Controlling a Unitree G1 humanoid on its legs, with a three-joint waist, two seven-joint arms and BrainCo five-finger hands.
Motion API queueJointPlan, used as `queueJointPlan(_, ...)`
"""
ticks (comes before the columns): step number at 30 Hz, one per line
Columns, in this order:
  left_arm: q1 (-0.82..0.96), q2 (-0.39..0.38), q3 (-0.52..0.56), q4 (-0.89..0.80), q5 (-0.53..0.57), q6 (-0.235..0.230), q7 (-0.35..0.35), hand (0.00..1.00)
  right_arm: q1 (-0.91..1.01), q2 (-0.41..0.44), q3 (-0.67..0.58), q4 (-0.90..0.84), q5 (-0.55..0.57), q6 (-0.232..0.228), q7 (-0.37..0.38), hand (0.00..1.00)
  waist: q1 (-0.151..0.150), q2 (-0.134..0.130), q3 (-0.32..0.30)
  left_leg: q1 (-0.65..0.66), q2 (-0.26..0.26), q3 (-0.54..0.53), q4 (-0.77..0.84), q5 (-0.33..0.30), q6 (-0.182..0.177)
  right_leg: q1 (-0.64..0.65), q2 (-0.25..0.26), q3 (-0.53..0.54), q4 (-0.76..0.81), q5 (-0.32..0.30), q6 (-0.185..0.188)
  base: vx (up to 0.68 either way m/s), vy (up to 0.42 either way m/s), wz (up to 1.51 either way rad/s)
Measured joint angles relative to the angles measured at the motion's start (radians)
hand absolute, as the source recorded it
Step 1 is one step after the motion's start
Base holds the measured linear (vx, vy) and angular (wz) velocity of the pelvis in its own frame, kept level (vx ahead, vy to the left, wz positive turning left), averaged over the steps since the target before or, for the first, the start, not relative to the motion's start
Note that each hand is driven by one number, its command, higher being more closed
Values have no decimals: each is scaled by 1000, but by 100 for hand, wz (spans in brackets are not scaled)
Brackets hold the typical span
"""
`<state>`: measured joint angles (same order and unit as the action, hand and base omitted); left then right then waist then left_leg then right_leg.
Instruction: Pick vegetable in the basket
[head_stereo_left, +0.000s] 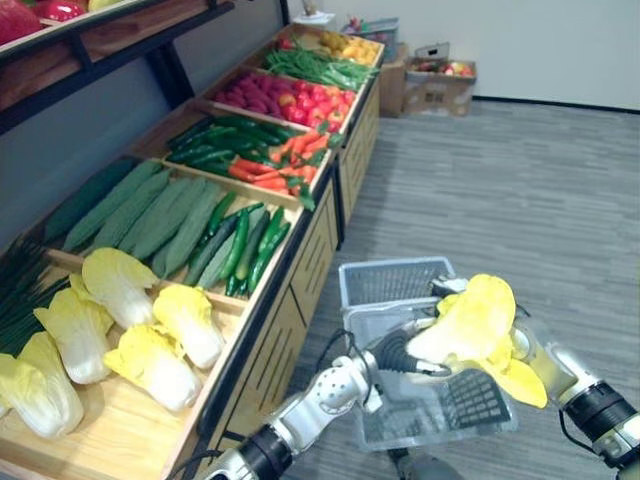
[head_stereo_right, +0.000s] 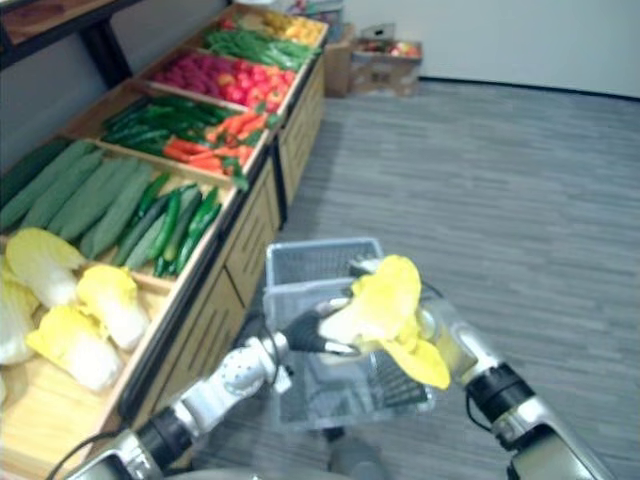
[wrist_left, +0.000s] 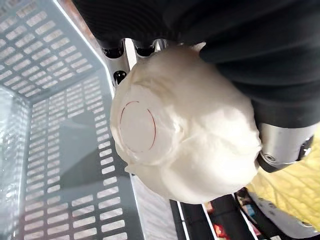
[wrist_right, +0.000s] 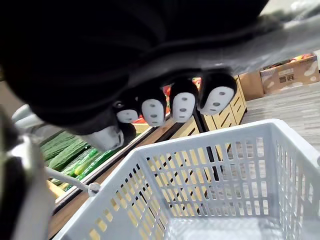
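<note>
A yellow-leaved napa cabbage (head_stereo_left: 470, 320) hangs over the grey plastic basket (head_stereo_left: 390, 280), leaves pointing right. My left hand (head_stereo_left: 395, 352) is shut on its white stem end, which faces the camera in the left wrist view (wrist_left: 185, 125), with the basket's slotted wall (wrist_left: 55, 90) beneath it. My right hand (head_stereo_left: 528, 345) sits just behind the cabbage, above the basket's right side. In the right wrist view its fingers (wrist_right: 182, 105) are curled over the basket (wrist_right: 210, 170), apparently round its handle, though most of the handle is hidden.
A wooden produce stand runs along the left, with more napa cabbages (head_stereo_left: 150, 360), cucumbers (head_stereo_left: 240, 245), long green gourds (head_stereo_left: 150, 210) and carrots (head_stereo_left: 280, 165). Cardboard boxes (head_stereo_left: 430, 85) stand by the far wall. Grey floor (head_stereo_left: 520, 200) stretches to the right.
</note>
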<state>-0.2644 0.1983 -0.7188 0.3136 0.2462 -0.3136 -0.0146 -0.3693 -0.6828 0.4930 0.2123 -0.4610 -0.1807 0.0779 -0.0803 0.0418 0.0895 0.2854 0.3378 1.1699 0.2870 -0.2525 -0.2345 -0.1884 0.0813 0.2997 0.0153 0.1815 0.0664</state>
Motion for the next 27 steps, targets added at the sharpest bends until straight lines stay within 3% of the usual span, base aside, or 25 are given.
queueJointPlan(7,-77,-55,-5,209,235,-27,95,100,-74,0,28,45,0,3,0,100,-5,0,0,18,-28,25,-31,5,3,0,0,25,-1,0,0,-31,15,-9)
queueJointPlan(9,-95,-74,-21,294,287,5,99,100,-93,18,30,45,6,3,0,100,-20,0,1,22,-39,28,-44,8,4,0,-4,29,-2,1,1,-54,26,-8)
queueJointPlan(11,-105,-75,-47,415,375,80,87,100,-145,51,52,39,26,-15,10,100,-49,-3,8,32,-53,38,-56,10,6,1,-6,42,-7,5,6,-56,20,-10)
queueJointPlan(14,-117,-76,-45,451,438,119,100,100,-148,70,76,34,47,-41,19,100,-48,-9,23,36,-63,49,-62,11,7,1,-8,55,-13,9,12,-68,4,-11)
queueJointPlan(16,-131,-78,-47,467,451,120,99,100,-150,74,76,34,48,-43,19,100,-47,-6,26,37,-70,50,-69,12,8,1,-11,56,-15,10,13,-62,-3,-3)
queueJointPlan(17,-133,-77,-45,473,458,120,99,0,-150,74,76,34,49,-43,19,100,-47,-6,27,38,-73,50,-76,15,10,1,-12,56,-16,10,13,-54,-6,0)
queueJointPlan(23,-138,-86,-28,516,475,122,100,0,-149,73,76,40,51,-42,22,100,-51,-7,31,36,-83,43,-97,24,13,2,-16,51,-16,10,13,-57,-18,3)
queueJointPlan(27,-156,-93,-13,560,488,151,99,0,-149,70,75,52,75,-42,41,100,-52,-9,35,28,-106,5,-135,45,21,3,-35,31,-19,10,13,-72,-30,19)
